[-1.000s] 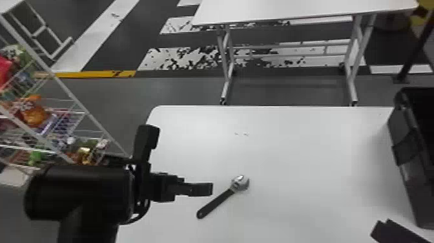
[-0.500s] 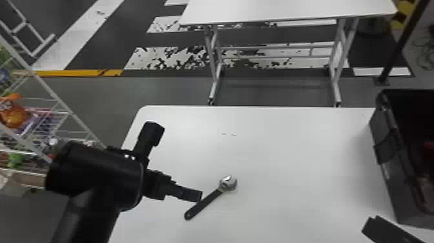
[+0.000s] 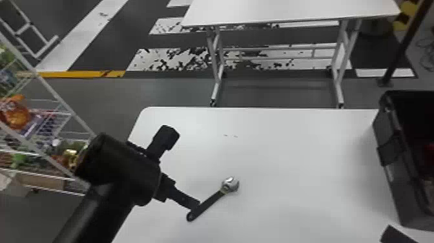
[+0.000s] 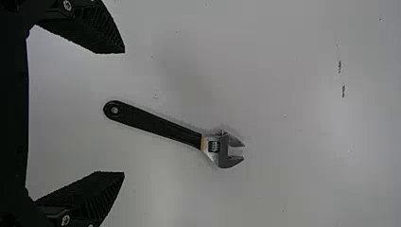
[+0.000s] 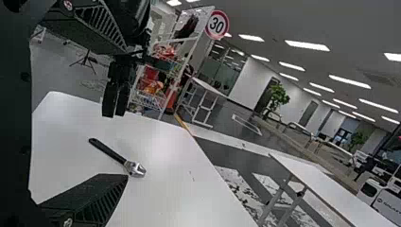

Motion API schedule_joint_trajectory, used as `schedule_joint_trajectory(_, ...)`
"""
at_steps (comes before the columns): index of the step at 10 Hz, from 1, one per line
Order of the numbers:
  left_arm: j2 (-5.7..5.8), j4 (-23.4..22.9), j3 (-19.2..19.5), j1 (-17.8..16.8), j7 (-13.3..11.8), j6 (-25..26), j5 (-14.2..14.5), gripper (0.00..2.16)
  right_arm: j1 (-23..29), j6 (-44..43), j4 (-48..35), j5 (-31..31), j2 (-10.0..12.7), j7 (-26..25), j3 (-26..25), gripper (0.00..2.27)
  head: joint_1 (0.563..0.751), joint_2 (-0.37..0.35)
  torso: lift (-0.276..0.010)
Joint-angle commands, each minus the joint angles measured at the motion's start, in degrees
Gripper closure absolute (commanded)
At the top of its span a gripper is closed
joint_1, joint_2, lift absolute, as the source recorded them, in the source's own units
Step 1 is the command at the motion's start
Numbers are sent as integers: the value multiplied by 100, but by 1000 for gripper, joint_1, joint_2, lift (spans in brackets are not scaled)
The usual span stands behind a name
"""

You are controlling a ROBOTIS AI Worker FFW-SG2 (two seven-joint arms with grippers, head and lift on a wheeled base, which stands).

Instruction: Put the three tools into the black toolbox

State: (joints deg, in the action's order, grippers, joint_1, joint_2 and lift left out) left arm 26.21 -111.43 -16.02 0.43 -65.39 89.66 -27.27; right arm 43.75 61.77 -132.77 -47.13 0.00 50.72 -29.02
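While one wrench (image 3: 210, 202) lies on the white table (image 3: 290, 155), near the left gripper (image 4: 124, 112) and well apart from the black toolbox (image 3: 402, 194), the job looks about two-thirds done, the other two tools presumably in the box. Left to do are grasping this one, carrying it across and letting it go inside. The left gripper's fingers are spread wide and hold nothing, as are those of the right gripper (image 5: 127, 113). The head view's edge cuts off the toolbox, and a red patch (image 3: 430, 153) in its dark inside is too unclear to name.
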Motion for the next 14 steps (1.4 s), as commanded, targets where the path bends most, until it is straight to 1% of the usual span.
schedule_joint_trajectory(1, -54, 367, -437, -280, 123, -216, 47, 117, 2, 24, 14, 37, 5, -1, 107, 66, 695, 202, -51)
schedule_joint_trajectory(2, -142, 640, -604, -403, 238, -673, 117, 140, -7, 24, 5, 151, 5, -1, 230, 66, 695, 193, -51)
schedule_joint_trajectory(3, -177, 921, -771, -552, 378, -971, 214, 144, -51, 24, -12, 327, 5, -18, 380, 66, 695, 181, -51)
schedule_joint_trajectory(4, -177, 1158, -964, -675, 510, -1341, 240, 184, -113, 24, -30, 503, 5, -53, 512, 66, 695, 173, -51)
schedule_joint_trajectory(6, -169, 1492, -1210, -957, 545, -1587, 363, 208, -201, 24, -4, 740, 5, -176, 714, 66, 695, 167, -51)
schedule_joint_trajectory(7, -177, 1580, -1316, -1053, 545, -1604, 390, 208, -245, 24, 23, 793, 5, -203, 758, 66, 695, 164, -51)
schedule_joint_trajectory(8, -177, 1607, -1421, -1106, 493, -1569, 442, 208, -280, 24, 49, 793, 5, -220, 775, 66, 695, 164, -51)
schedule_joint_trajectory(9, -177, 1607, -1615, -1115, 449, -1481, 425, 208, -271, 24, 49, 775, 5, -220, 775, 66, 695, 159, -51)
schedule_joint_trajectory(10, -177, 1607, -1861, -1132, 449, -1341, 284, 208, -245, 24, 49, 758, 5, -220, 758, 66, 695, 150, -51)
schedule_joint_trajectory(11, -177, 1607, -2028, -1124, 422, -1235, 187, 208, -218, 24, 40, 705, 5, -203, 731, 66, 695, 144, -51)
schedule_joint_trajectory(12, -151, 1563, -2116, -1097, 422, -1182, 82, 208, -148, 24, 40, 643, 5, -168, 670, 66, 695, 141, -51)
schedule_joint_trajectory(14, -107, 1501, -2116, -1089, 361, -1042, -32, 208, -78, 24, 5, 547, 5, -132, 591, 66, 695, 143, -51)
